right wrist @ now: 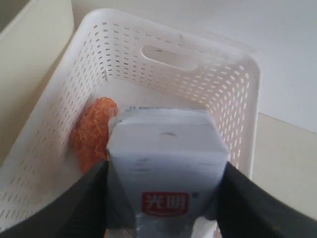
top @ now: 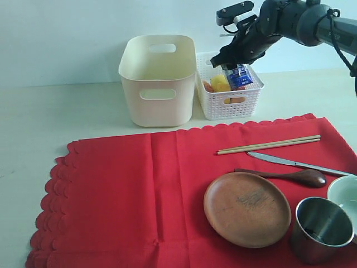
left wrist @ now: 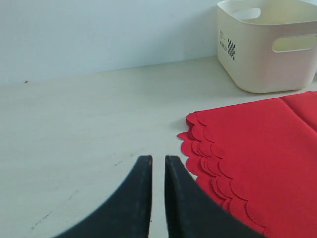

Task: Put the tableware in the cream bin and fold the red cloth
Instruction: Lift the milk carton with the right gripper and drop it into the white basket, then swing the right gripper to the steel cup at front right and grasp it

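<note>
The red cloth (top: 122, 195) lies flat on the table. On its right part rest the brown wooden plate (top: 245, 209), dark spoon (top: 290, 176), silver knife (top: 290, 163) and chopsticks (top: 268, 145), with the steel cup (top: 321, 229) and pale bowl (top: 346, 192) at the right edge. Behind the cloth stands the cream bin (top: 159, 84), with nothing visible inside. My right gripper (top: 234, 56) (right wrist: 166, 171) is shut on the blue-and-white milk carton (top: 240, 75) (right wrist: 166, 158), holding it in the white lattice basket (top: 231, 106). My left gripper (left wrist: 158, 158) is shut and holds nothing, well above bare table beside the cloth's scalloped edge (left wrist: 257, 148).
The lattice basket (right wrist: 208, 74) stands right next to the cream bin (left wrist: 262, 54) and holds yellow and orange food (right wrist: 94, 134). Bare pale tabletop (left wrist: 89, 124) stretches left of the cloth. The left gripper does not show in the exterior view.
</note>
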{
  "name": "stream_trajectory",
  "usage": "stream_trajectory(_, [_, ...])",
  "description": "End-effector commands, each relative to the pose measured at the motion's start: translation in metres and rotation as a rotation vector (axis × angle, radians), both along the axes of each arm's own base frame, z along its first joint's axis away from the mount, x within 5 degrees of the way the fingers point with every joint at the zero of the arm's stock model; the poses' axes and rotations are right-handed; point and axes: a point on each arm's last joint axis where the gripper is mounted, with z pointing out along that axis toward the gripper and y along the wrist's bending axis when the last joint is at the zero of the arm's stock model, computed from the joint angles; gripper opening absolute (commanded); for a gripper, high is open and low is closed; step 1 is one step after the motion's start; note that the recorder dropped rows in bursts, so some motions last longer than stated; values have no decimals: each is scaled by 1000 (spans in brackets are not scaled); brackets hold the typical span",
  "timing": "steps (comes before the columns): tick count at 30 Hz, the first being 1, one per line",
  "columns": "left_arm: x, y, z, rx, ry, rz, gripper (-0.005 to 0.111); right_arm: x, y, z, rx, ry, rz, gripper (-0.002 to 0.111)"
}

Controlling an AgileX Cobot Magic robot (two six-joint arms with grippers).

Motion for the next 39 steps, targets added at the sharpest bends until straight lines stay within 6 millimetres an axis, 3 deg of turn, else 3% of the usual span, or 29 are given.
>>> stream_trajectory(1, [0,0,1,7,-12,-6,12,1,-3,13,-11,-35,8,62])
stream_trajectory(3, [0,0,1,7,-12,-6,12,-1,-3,20,-8,-42,6,76])
stream_trajectory(6, [0,0,1,7,-12,-6,12,-5,-4,36,-5,-49,5,82])
stream_trajectory(14, [0,0,1,7,-12,-6,12,-30,-9,92,-10,-22,8,83])
stream_trajectory(20, [0,0,1,7,-12,-6,12,-65,-16,127,-43,142,13,80])
stream_trajectory(24, [0,0,1,7,-12,-6,12,-82,-19,135,-48,255,-4,78])
stream_trajectory(30, [0,0,1,7,-12,-6,12,-98,-22,156,-17,242,-32,78])
stream_trajectory(39, [0,0,1,7,-12,-6,12,-151,-34,145,-41,327,-43,78])
